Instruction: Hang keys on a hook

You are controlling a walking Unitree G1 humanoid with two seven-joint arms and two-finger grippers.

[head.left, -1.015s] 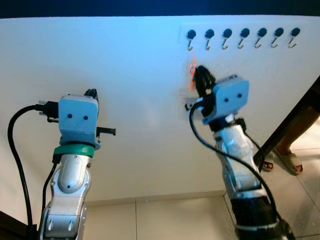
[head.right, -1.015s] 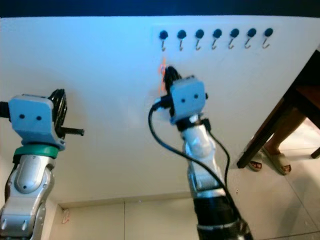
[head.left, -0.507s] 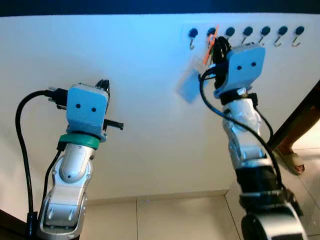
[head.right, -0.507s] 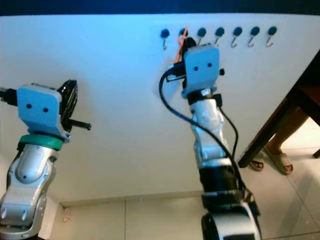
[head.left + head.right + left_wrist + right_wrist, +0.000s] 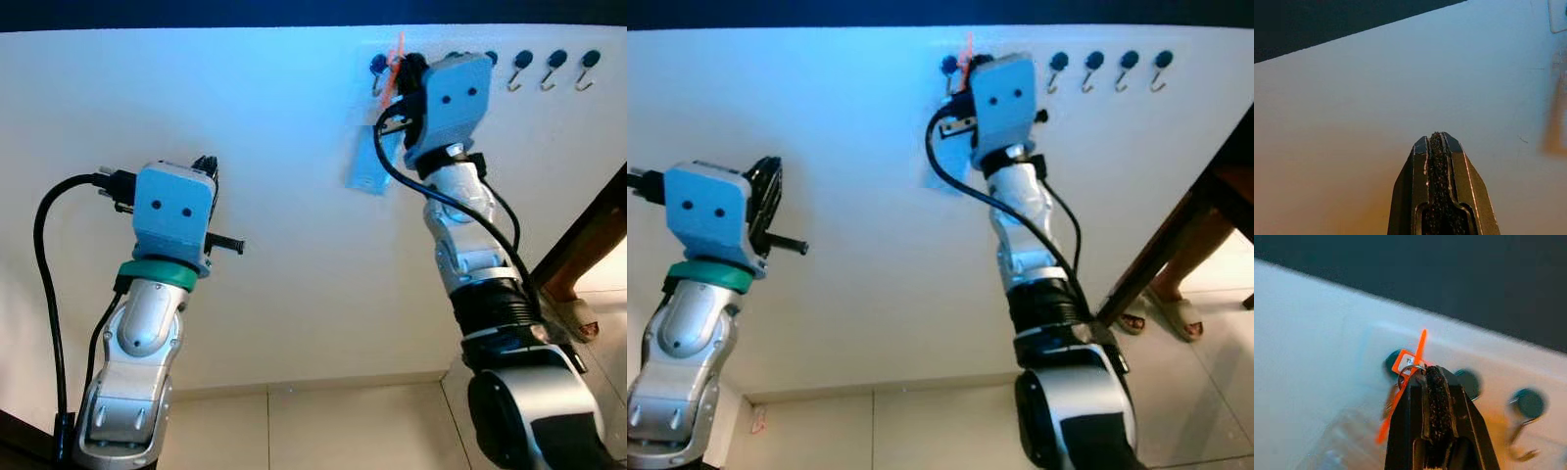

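Keys (image 5: pixel 1409 369) are not yet on a hook, as far as the pictures show: they are clamped in the right gripper (image 5: pixel 1426 374), raised to the row of hooks at the top of the white wall (image 5: pixel 274 196).

Nearest the camera, the left gripper (image 5: pixel 1436 142) is held up at the left of the scene, well apart from the hooks, pointing at bare wall. Its two black fingers are pressed together with nothing between them. It looks idle for this task.

Farther off and to the right, the right arm reaches high. Its fingers are closed on a small metal ring (image 5: pixel 1411 368) with an orange tag (image 5: pixel 1405 363) and an orange strap. A pale, translucent fob (image 5: pixel 368 168) hangs below the gripper against the wall, blurred.

Farthest, on the wall, runs a line of dark round-headed hooks. The ring sits just beside the leftmost hook (image 5: pixel 1393 363), with the next hook (image 5: pixel 1467 382) close at the gripper's other side, and more hooks (image 5: pixel 558 65) free to the right. Whether the ring has already passed over the hook's tip cannot be told, since the gripper and tag hide that spot.

So the carrying and lifting seem done. What is probably left is to seat the ring on the hook, let go, and draw back.
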